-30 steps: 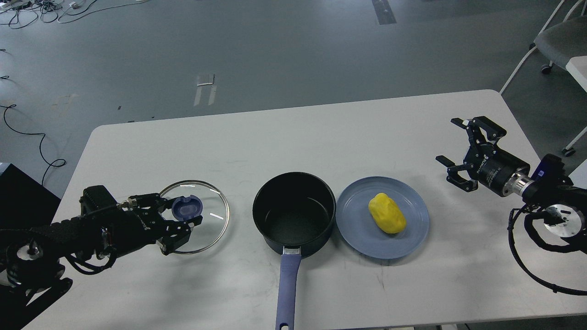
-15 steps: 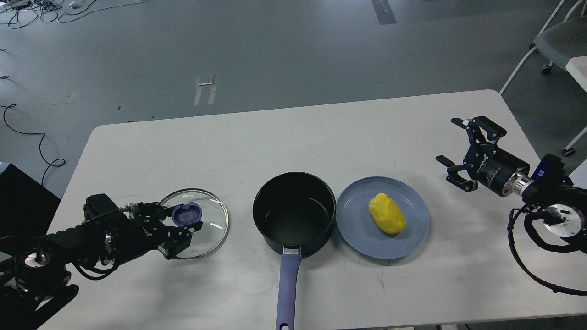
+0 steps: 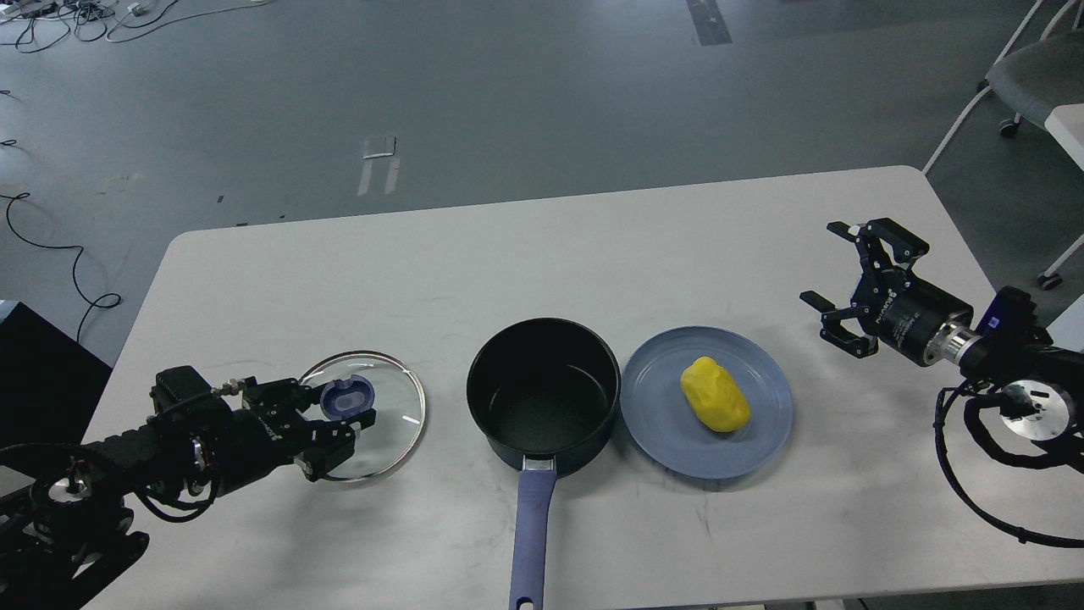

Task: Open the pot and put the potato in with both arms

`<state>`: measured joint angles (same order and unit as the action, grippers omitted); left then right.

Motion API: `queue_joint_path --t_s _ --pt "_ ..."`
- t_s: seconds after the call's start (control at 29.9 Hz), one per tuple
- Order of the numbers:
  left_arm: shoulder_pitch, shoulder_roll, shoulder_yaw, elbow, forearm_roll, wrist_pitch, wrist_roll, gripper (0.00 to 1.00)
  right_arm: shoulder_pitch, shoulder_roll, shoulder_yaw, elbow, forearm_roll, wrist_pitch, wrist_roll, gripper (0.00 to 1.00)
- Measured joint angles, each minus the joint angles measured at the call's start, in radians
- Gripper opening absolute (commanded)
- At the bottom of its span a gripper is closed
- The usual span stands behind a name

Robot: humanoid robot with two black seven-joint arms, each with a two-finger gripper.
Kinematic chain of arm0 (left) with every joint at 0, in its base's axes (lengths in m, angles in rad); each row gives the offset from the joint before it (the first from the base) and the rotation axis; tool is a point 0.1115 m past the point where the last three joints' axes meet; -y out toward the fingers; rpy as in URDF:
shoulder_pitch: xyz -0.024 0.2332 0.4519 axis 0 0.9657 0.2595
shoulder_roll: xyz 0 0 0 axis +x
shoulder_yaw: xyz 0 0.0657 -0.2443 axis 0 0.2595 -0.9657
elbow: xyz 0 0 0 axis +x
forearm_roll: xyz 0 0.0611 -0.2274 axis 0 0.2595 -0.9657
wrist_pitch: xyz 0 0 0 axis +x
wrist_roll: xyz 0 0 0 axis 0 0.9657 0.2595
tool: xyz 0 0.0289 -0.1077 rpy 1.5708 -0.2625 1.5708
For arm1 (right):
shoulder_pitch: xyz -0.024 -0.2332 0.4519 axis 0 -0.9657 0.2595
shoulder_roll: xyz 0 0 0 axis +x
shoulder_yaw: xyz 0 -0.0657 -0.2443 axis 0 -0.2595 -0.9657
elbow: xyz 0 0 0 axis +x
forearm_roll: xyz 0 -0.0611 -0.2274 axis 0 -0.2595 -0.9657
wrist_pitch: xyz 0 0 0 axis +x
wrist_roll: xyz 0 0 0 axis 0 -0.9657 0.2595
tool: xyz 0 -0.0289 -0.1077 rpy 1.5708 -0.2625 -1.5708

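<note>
Pot (image 3: 543,394) uncovered; left gripper (image 3: 326,419) spread at lid (image 3: 366,415); right gripper (image 3: 847,275) spread, clear.

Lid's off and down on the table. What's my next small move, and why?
Probably bring the right gripper left and down over the potato. The pot stands open and empty, the glass lid lies flat beside it by the left gripper, and the potato sits untouched on the blue plate, with the right gripper open and apart from it.

grey floor (image 3: 525,93) beyond the white table (image 3: 593,246); cables (image 3: 51,17) at eleven o'clock, a wheeled chair (image 3: 1029,76) at two o'clock.
</note>
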<state>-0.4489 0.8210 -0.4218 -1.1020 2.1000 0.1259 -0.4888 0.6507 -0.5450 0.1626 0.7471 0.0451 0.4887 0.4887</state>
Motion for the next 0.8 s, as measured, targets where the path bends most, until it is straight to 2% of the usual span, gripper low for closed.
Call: queue_joint_path --t_s 0.03,0.27,0.53,0.7,0.8 --pt "0.002 0.0 0.001 0.001 -0.001 0.0 0.0 0.88 0.0 0.0 0.0 0.0 0.0 0.0 0.0 1.0" --pt "0.011 0.0 0.0 0.007 -0.015 0.003 0.0 0.96 0.001 -0.004 0.0 0.002 -0.001 0.0 0.0 1.0" --pt "-0.002 0.044 -0.008 -0.061 -0.205 -0.002 0.0 0.98 0.008 -0.008 0.0 0.005 -0.001 0.0 0.0 1.0" --pt "-0.096 0.08 -0.003 -0.111 -0.473 -0.018 0.0 0.98 0.024 -0.032 0.0 0.014 -0.027 0.0 0.0 1.0" --pt "-0.169 0.081 0.0 -0.111 -0.63 -0.079 0.0 0.98 0.063 -0.068 -0.005 0.037 -0.122 0.0 0.0 1.0"
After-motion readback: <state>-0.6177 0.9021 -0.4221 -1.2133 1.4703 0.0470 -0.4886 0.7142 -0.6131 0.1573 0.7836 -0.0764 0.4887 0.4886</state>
